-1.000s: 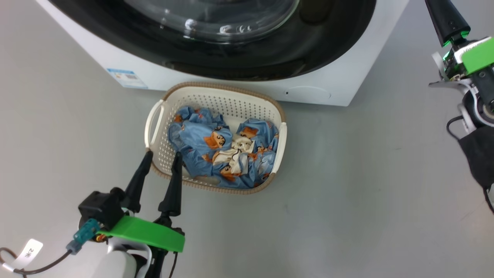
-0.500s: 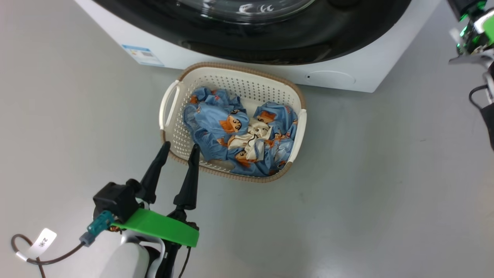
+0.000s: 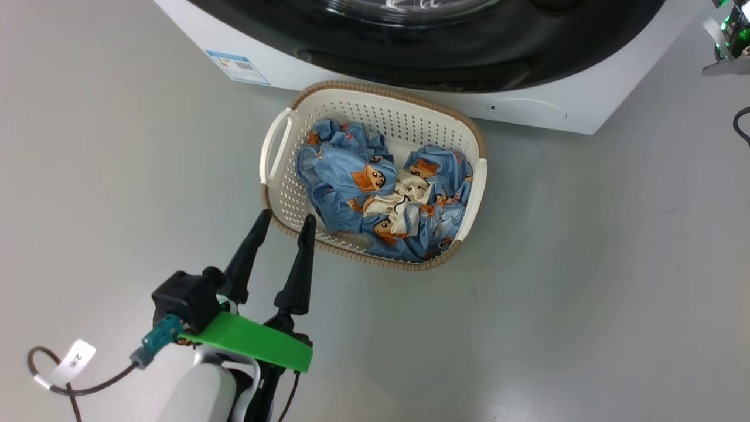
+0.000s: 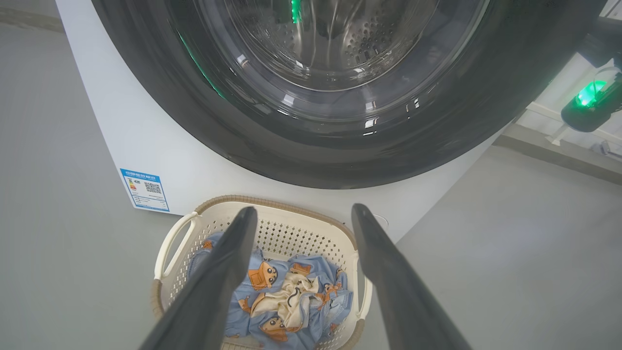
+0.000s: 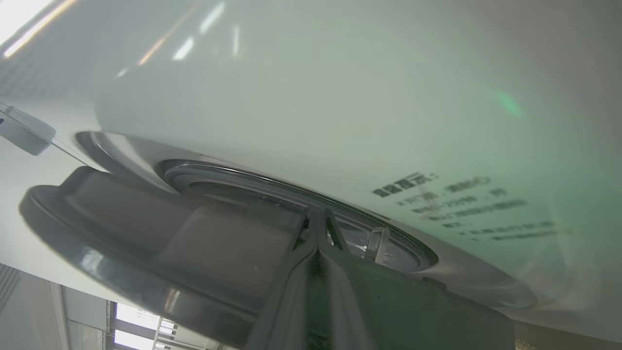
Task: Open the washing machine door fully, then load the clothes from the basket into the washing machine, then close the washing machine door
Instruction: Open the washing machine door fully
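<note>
You're on the door-opening step, I'd judge: your right claw (image 5: 318,217), pinched closed and empty, sits at the edge of the washing machine door (image 4: 340,150); next, swing it wide. Below the door, your left claw (image 3: 287,215) hangs spread, empty.

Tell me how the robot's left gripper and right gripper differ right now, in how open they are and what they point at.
The left gripper is open, fingers spread wide; the right gripper is shut, fingers pressed together. The left gripper hovers by the near corner of the basket holding the clothes; the right gripper's tips sit at the dark rim of the washing machine door. Both have long dark tapered fingers and hold nothing.
</note>
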Available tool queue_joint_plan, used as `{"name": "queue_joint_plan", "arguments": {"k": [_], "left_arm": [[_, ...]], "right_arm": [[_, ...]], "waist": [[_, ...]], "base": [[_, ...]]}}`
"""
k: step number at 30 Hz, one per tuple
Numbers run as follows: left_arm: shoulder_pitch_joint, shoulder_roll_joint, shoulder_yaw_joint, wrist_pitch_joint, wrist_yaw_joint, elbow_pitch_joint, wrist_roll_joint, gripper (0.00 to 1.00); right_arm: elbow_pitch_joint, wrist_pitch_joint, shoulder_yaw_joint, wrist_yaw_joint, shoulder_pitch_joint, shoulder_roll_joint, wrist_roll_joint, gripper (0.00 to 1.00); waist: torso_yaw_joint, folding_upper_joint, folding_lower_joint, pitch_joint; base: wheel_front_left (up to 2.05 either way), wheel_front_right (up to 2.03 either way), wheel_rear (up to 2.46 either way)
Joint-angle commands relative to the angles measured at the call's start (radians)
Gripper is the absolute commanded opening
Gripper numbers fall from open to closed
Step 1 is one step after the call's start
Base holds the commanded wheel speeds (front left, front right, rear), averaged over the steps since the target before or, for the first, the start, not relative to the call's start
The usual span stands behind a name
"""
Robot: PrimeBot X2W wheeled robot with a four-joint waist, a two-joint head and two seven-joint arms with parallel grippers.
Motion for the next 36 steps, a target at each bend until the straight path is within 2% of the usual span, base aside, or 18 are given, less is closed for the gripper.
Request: {"name": "queue_joint_plan", "arguments": {"k": [1, 17, 36], "left_arm": [[-0.013, 0.015, 0.029, -0.006, -0.003, -0.021, -0.009, 1.00], [0.016, 0.012, 0.044, -0.006, -0.003, -0.005, -0.004, 1.00], [0.074, 0.026, 0.079, -0.006, -0.003, -0.002, 0.002, 1.00]], "right_arm": [[-0.026, 0.023, 0.019, 0.002, 0.006, 0.015, -0.012, 0.00], [-0.052, 0.131, 0.078, 0.002, 0.113, 0.043, -0.011, 0.00], [-0.164, 0.221, 0.137, 0.002, 0.285, 0.063, -0.007, 0.00]], "waist": [[0.002, 0.0000, 0.0000, -0.007], [-0.013, 0.0000, 0.0000, -0.080], [-0.044, 0.0000, 0.0000, -0.176]], "base": [[0.00, 0.00, 0.00], [0.00, 0.00, 0.00], [0.00, 0.00, 0.00]]}}
